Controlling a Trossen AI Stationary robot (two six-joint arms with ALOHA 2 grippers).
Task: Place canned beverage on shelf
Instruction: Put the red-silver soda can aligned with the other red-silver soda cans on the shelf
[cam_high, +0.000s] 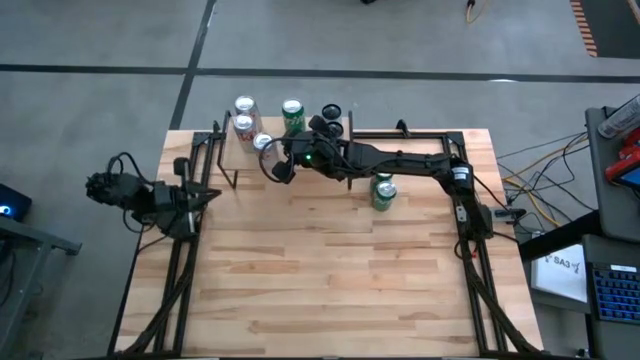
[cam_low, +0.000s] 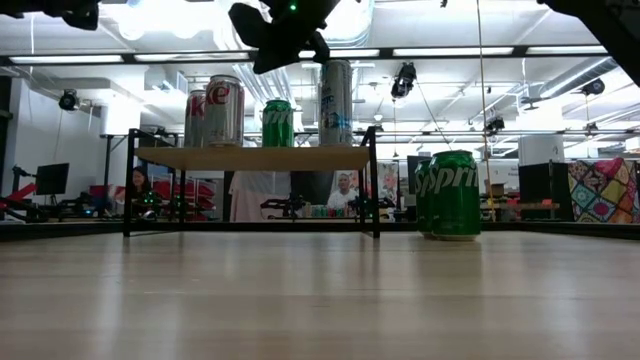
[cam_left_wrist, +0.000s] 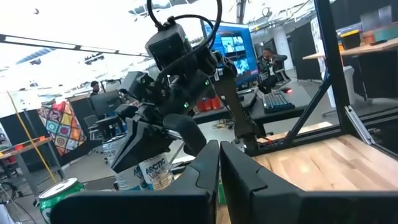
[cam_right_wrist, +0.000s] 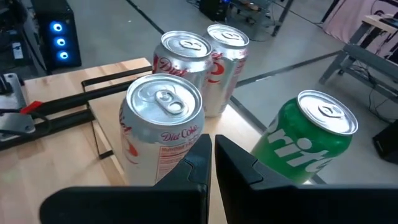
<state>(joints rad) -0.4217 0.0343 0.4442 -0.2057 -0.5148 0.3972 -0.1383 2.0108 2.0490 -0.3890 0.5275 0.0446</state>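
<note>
A: Shelf (cam_high: 262, 138) from above carries several cans; right gripper (cam_high: 283, 160) hovers there, fingers closed, empty. Left gripper (cam_high: 100, 186) waits off-table, closed.

B: Low view: Sprite can (cam_low: 454, 194) stands on the table.

A: Withdrawing carelessly could topple the Diet Coke can (cam_right_wrist: 163, 127) beneath those fingers.

shelf (cam_low: 250, 157): light wood, black legs | six cans (cam_low: 336, 102) upright

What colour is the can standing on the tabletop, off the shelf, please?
Green, a Sprite can; the low view shows it best.
</note>
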